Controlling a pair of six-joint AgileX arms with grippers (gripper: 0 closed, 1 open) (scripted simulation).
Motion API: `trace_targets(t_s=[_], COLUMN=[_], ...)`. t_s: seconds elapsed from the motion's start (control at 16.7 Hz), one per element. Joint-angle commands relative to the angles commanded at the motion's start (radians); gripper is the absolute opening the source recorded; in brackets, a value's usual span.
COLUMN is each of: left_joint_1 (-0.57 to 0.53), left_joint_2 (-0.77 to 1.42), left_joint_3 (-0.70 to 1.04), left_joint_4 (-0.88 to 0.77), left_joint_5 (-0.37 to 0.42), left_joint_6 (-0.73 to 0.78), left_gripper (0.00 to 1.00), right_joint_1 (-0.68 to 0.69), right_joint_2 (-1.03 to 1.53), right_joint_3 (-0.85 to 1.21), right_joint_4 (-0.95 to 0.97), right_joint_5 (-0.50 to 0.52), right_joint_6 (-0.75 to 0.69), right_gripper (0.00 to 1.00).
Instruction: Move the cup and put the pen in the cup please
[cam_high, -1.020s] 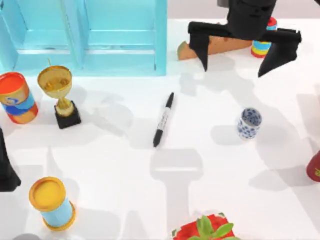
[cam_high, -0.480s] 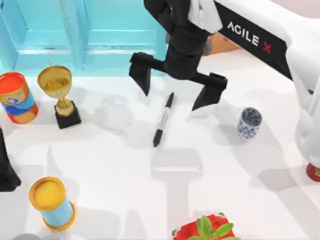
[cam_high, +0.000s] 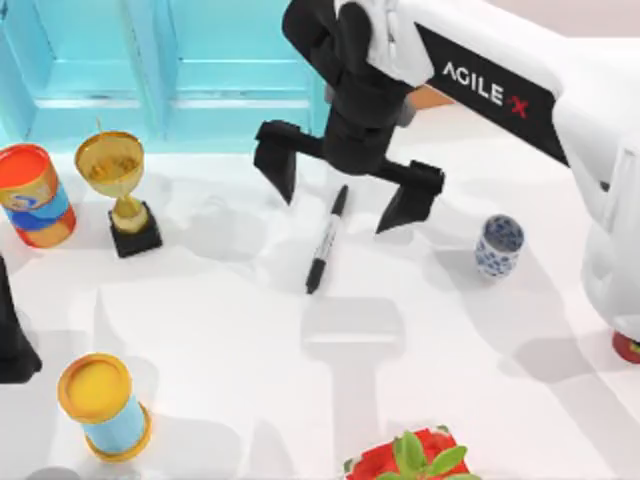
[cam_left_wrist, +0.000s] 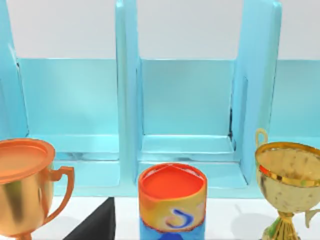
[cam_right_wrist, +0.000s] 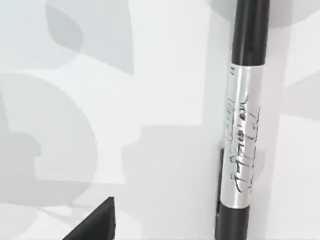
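The black pen (cam_high: 322, 250) with its white-grey label lies on the white table just left of centre, slanting from upper right to lower left. My right gripper (cam_high: 335, 214) hovers open over the pen's upper end, one finger on each side of it and apart from it. In the right wrist view the pen (cam_right_wrist: 244, 130) lies close below, with one dark fingertip (cam_right_wrist: 95, 224) off to its side. The small blue-and-white cup (cam_high: 498, 245) stands upright to the right of the pen. My left gripper (cam_high: 12, 345) is parked at the table's left edge.
A light-blue shelf unit (cam_high: 170, 70) spans the back left. A gold trophy (cam_high: 118, 190) and an orange-topped can (cam_high: 35, 195) stand before it. A yellow-topped can (cam_high: 100, 405) is at front left, a red-potted plant (cam_high: 410, 458) at front centre, a red object (cam_high: 628, 345) at the right edge.
My right arm has swung from the back right across to the pen and now hangs lower over its upper end, still open. The pen, the cup and the left arm have not moved.
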Motion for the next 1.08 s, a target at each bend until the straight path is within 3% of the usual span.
trace_targets(t_s=[0.3, 0.6, 1.08], left_joint_1=[0.0, 0.0, 0.0], left_joint_2=[0.0, 0.0, 0.0], left_joint_3=[0.0, 0.0, 0.0], left_joint_4=[0.0, 0.0, 0.0], left_joint_5=[0.0, 0.0, 0.0], left_joint_6=[0.0, 0.0, 0.0], left_gripper=[1.0, 1.0, 1.0], right_joint_1=[0.015, 0.018, 0.018], right_joint_2=[0.067, 0.081, 0.081], right_joint_3=[-0.123, -0.146, -0.146], right_joint_4=[0.202, 0.232, 0.232], right_joint_5=[0.003, 0.003, 0.003], right_joint_6=[0.016, 0.019, 0.019], right_gripper=[1.0, 1.0, 0.4])
